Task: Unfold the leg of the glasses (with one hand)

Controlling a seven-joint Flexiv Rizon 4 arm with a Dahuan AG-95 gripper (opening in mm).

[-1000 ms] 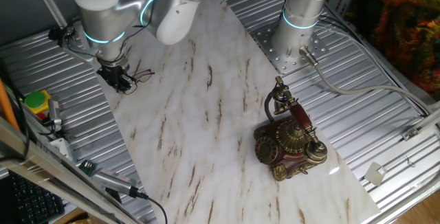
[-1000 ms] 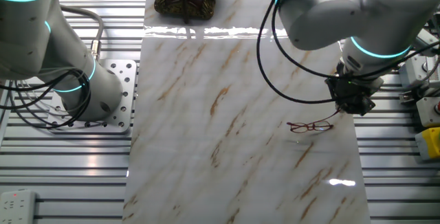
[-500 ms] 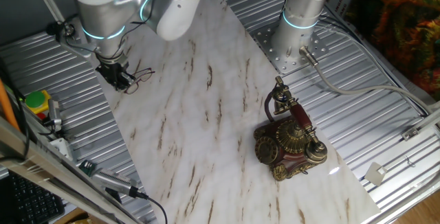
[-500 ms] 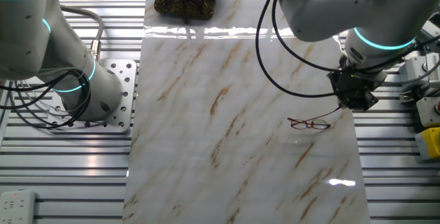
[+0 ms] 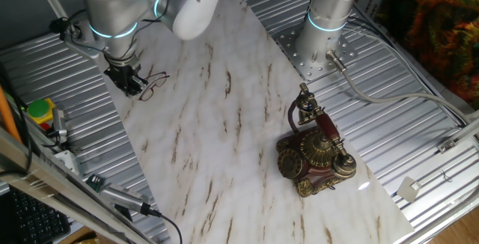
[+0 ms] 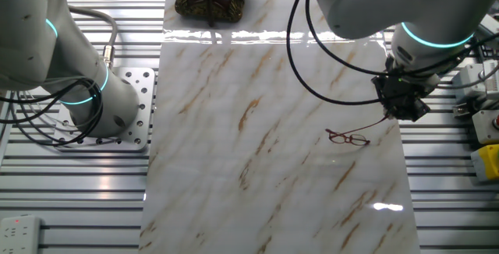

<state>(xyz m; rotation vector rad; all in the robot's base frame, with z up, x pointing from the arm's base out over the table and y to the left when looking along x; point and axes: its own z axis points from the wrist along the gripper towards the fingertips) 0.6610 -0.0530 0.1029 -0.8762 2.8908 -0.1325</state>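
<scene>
One thin leg ran from the glasses [image 6: 348, 138] up into your claw [image 6: 399, 114], apparently pinched; you needed a slow outward swing.

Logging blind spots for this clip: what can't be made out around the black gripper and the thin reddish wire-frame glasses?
- Black two-finger gripper: jaw state unreadable in both fixed views; fingers small, dark, merged.
- Thin reddish wire-frame glasses: whether a fingertip pinches the leg is too fine to tell.
- One fixed view: glasses partly hidden behind the gripper.
</scene>
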